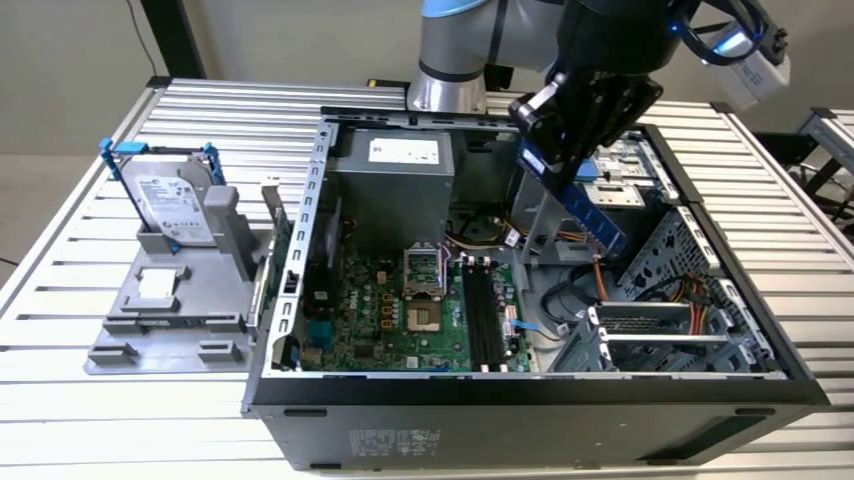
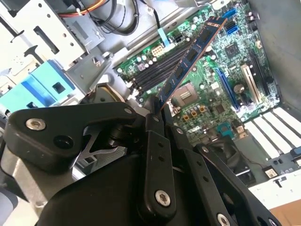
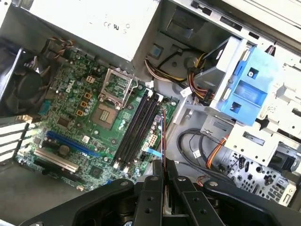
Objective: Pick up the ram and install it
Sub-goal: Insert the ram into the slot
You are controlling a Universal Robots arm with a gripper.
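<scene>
"Where is the ram?"

"I hold it. My gripper (image 1: pixel 550 160) is clamped partway along the ram (image 1: pixel 594 215), high over the open computer case (image 1: pixel 534 430). It sticks out long from the gripper, tilted down. The black slots (image 1: pixel 483 320) lie below, nearer, toward the exterior view's left."

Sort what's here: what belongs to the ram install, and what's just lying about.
Job: ram, held in the shut gripper above the open case; black slots on the motherboard.
Lying about: hard drive on a grey stand beside the case.
</scene>
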